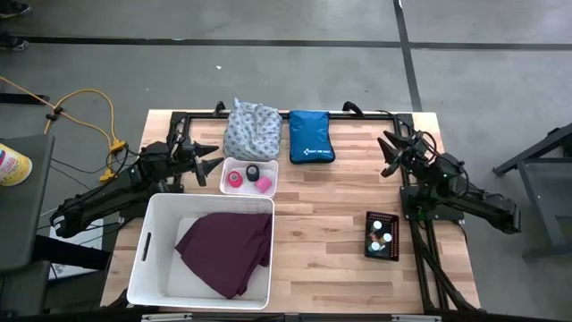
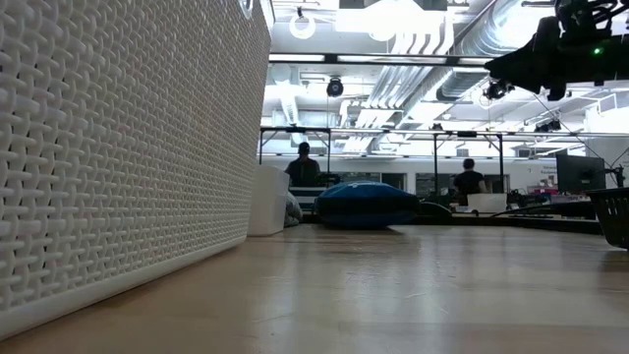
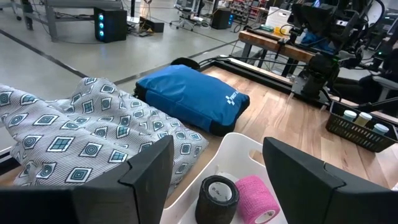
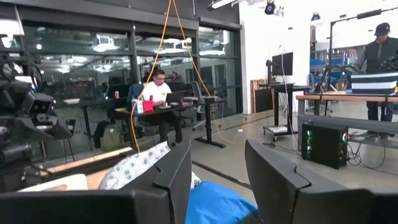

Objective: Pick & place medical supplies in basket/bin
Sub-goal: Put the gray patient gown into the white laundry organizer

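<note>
1. The left gripper (image 1: 213, 160) hangs at the left side of the table (image 1: 340, 224), just beside the small white tray (image 1: 225, 175), with its tips pointing toward the tray. Its fingers (image 3: 146, 177) are spread apart and grip nothing.
2. The small white tray holds a black tape roll (image 3: 215, 198) and a pink tape roll (image 3: 257, 198). The two rolls stand touching each other, directly ahead of the left gripper and between its two fingers in the left wrist view.
3. The grey-white patterned cloth (image 1: 251, 131) lies bunched at the far edge of the table, touching the far side of the tray. The blue zip pouch (image 1: 310, 137) lies just beside this cloth.
4. The large white bin (image 1: 152, 259) stands at the near left of the table, just beside the near edge of the tray. The purple cloth (image 1: 228, 249) lies inside it, crumpled against the right wall.
5. The right gripper (image 1: 388, 154) waits at the right side of the table, well apart from the tray. Its fingers (image 4: 176, 174) are spread and hold nothing.
6. The small black basket (image 1: 382, 235) sits near the right arm's base and holds white-capped vials (image 1: 379, 226)
7. People sit at desks in the room behind the table, as seen in the low and right wrist views
</note>
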Motion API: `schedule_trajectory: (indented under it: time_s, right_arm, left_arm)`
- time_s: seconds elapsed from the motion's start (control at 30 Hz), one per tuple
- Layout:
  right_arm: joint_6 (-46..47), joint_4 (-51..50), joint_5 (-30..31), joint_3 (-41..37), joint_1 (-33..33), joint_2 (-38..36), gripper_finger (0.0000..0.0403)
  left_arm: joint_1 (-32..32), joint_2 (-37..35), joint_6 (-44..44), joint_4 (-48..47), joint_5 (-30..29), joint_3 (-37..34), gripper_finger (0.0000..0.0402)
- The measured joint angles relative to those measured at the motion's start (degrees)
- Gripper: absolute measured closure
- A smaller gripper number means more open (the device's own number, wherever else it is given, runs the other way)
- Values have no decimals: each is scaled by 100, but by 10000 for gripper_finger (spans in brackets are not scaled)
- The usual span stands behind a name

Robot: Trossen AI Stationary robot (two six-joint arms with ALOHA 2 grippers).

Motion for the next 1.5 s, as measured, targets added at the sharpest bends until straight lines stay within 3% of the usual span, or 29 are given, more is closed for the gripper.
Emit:
schedule_trajectory:
  time_s: [0.33,0.57,0.87,1.5]
  right_arm:
    - [27,25,-68,-21,2,-1,265]
    - [33,1026,-97,-681,2,-3,265]
    - [2,1065,-108,-682,2,-1,265]
    - [337,-287,-325,-686,1,-3,265]
  left_arm:
    - [0,0,0,0,1,0,161]
    - [0,2,0,0,1,0,161]
    - [0,0,0,0,1,0,161]
    - [0,0,0,0,1,0,161]
